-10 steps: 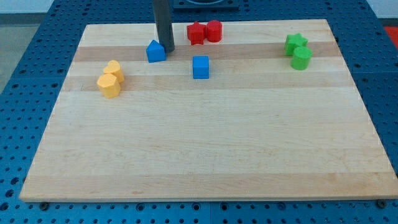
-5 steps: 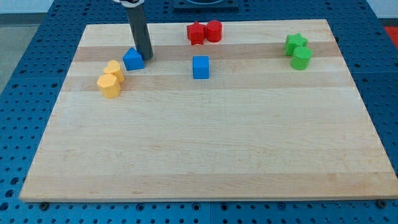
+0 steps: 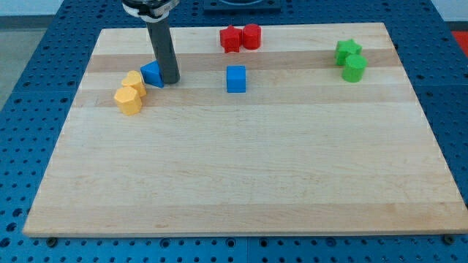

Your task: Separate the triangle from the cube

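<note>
A pale wooden board (image 3: 241, 161) is lying on a blue perforated table (image 3: 29, 80), which is showing all around it from 12 to 12 o'clock. Even light is falling across the wood grain; a dark fixture (image 3: 241, 6) is sitting at 12 o'clock.

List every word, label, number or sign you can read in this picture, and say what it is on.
None: no readable text shows anywhere.
The wooden board, the blue triangle, the blue cube, the red blocks, the green blocks and the yellow blocks are all unmarked.
My tip, at the triangle's right side, carries no marking either.
</note>
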{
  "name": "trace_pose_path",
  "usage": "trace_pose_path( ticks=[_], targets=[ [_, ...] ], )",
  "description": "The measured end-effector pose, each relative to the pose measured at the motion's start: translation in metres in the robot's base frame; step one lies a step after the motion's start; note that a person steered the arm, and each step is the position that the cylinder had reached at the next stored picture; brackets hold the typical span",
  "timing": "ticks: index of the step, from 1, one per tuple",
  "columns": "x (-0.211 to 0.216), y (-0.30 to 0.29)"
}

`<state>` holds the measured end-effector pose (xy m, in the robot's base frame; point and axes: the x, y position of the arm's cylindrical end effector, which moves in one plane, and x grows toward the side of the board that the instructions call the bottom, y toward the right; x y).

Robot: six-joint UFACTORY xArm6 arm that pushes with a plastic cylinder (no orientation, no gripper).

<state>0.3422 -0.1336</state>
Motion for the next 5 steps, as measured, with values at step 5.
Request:
trace_pose_path(
  ticks=[5],
  targets=[
    [-0.004, -0.012]
  ],
)
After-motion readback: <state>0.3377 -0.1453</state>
